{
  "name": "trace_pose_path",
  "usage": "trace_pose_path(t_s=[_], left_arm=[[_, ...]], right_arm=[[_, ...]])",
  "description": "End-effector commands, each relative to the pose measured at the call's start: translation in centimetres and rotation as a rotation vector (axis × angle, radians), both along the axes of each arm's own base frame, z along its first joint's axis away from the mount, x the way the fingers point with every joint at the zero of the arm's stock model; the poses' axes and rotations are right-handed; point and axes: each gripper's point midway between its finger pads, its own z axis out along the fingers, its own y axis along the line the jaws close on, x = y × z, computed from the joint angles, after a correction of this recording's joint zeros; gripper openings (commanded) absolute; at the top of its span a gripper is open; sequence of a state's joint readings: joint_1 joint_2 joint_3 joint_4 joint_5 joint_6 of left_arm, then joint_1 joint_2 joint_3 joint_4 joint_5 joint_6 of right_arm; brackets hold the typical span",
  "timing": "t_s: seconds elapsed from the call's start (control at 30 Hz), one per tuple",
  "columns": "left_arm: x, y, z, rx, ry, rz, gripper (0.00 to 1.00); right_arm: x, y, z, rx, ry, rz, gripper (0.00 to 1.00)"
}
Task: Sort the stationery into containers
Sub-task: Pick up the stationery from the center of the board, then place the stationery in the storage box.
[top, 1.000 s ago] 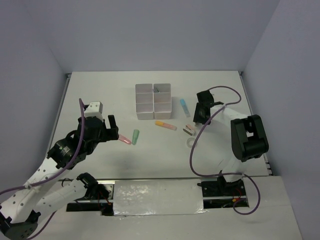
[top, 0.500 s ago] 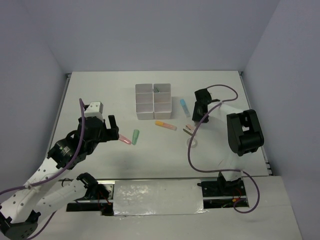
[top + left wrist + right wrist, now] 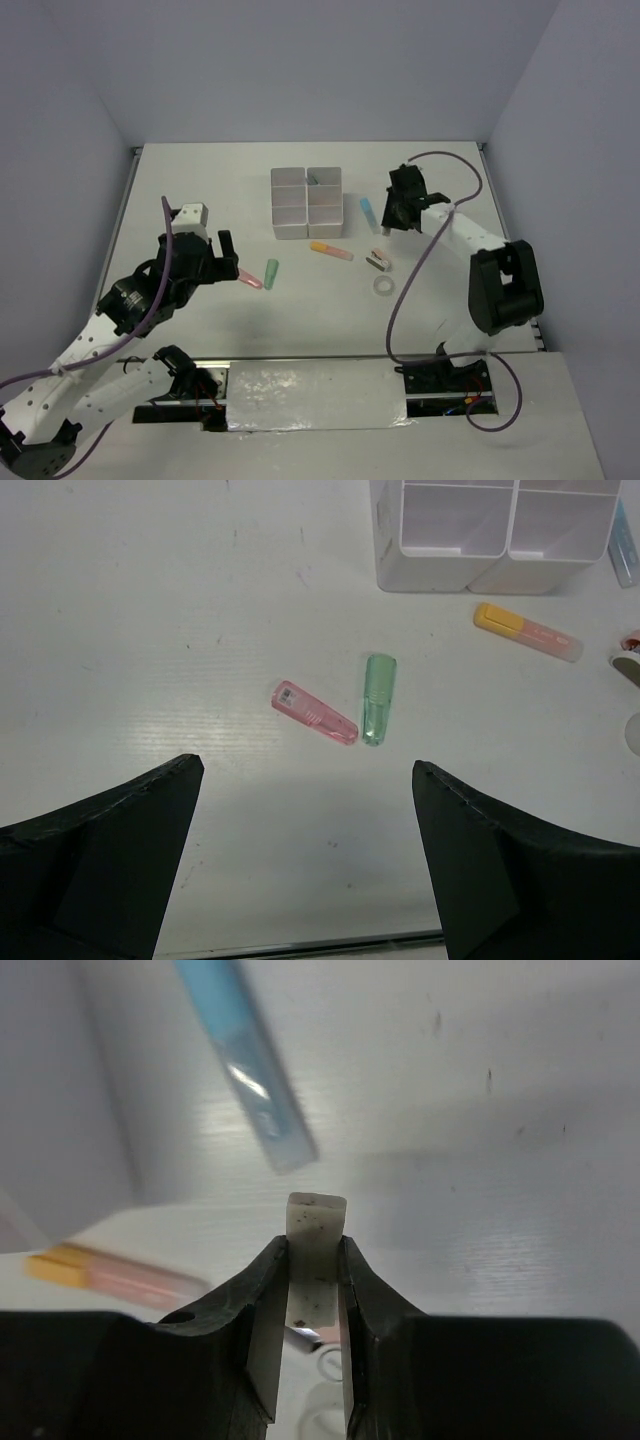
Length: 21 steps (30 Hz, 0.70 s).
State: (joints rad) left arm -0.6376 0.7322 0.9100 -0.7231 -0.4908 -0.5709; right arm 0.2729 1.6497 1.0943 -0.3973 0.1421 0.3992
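My right gripper (image 3: 313, 1250) is shut on a pale eraser block (image 3: 317, 1215), held above the table to the right of the containers (image 3: 307, 202); from above this gripper (image 3: 398, 212) hangs beside the blue marker (image 3: 370, 213). That blue marker (image 3: 247, 1060) and an orange marker (image 3: 110, 1273) lie below it. My left gripper (image 3: 305, 770) is open and holds nothing, hovering near a pink marker (image 3: 314, 712) and a green marker (image 3: 379, 698). The orange marker (image 3: 527, 632) lies in front of the white containers (image 3: 490, 540).
A small clip-like item (image 3: 378, 262) and a clear tape ring (image 3: 384, 286) lie right of the orange marker (image 3: 331, 251). One back compartment holds a dark item (image 3: 313, 181). Walls close in the table on the left, right and far sides.
My right gripper has closed on the eraser and moved away from the clip and tape ring toward the far side, next to the blue marker. The left arm has not moved.
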Motion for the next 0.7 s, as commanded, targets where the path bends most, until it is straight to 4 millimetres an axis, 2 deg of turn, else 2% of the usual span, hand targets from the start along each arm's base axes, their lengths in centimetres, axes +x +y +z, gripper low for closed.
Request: trace_pose_path(t_s=[0.0,0.07,0.1,0.17,0.2,0.23,0.27,0.3,0.33,0.37,0.43,0.5,0.53,0.57,0.6,0.67], left_arm=[[0.6,-0.5,0.4,-0.002,-0.020,-0.021,0.99],[0.6,-0.3,0.6,-0.007,-0.028,-0.016,0.99],[0.6,-0.3,0.6,-0.011,-0.029,-0.013,0.99],[0.6,0.0,0.8,-0.014,-0.038,-0.002,0.99],[0.5,0.2,1.0,-0.020,-0.044,0.012,0.99],[0.4,0.5,1.2,-0.022,-0.055,0.025,0.99],[0.4,0.7,1.4,-0.032,-0.064,0.039,0.99],[0.3,0.9,1.6,-0.038,-0.072,0.047,0.99],[0.1,1.3,1.8,-0.043,-0.087,0.060,0.99],[0.0,1.4,2.0,-0.049,-0.093,0.068,0.99],[-0.1,1.6,2.2,-0.058,-0.106,0.073,0.99],[-0.1,1.6,2.3,-0.062,-0.110,0.072,0.99],[-0.1,1.6,2.3,-0.060,-0.105,0.073,0.99],[0.0,1.6,2.2,-0.056,-0.104,0.075,0.99],[0.0,1.5,2.1,-0.053,-0.099,0.072,0.99],[0.1,1.2,2.1,-0.052,-0.093,0.055,0.99]], right_arm=[[3.1,3.0,12.3,0.174,-0.345,-0.056,0.01],[3.5,4.9,14.8,0.280,-0.429,-0.071,0.00],[2.9,7.0,15.2,0.367,-0.429,-0.083,0.00],[3.3,9.7,15.8,0.476,-0.463,-0.094,0.00],[2.8,11.8,15.6,0.557,-0.445,-0.118,0.00],[3.2,13.0,16.4,0.616,-0.479,-0.128,0.00],[3.6,14.0,15.6,0.672,-0.452,-0.188,0.00],[3.6,15.2,15.8,0.702,-0.451,-0.208,0.00],[3.9,15.7,15.8,0.726,-0.453,-0.233,0.00],[4.7,15.8,14.9,0.748,-0.441,-0.312,0.00],[5.4,16.5,15.3,0.779,-0.453,-0.352,0.00],[6.2,16.3,15.5,0.791,-0.466,-0.426,0.00],[6.1,16.3,15.0,0.767,-0.458,-0.449,0.01],[6.3,16.1,15.5,0.767,-0.472,-0.475,0.01],[6.5,15.4,15.3,0.737,-0.494,-0.511,0.02],[6.8,15.7,15.1,0.726,-0.487,-0.519,0.06]])
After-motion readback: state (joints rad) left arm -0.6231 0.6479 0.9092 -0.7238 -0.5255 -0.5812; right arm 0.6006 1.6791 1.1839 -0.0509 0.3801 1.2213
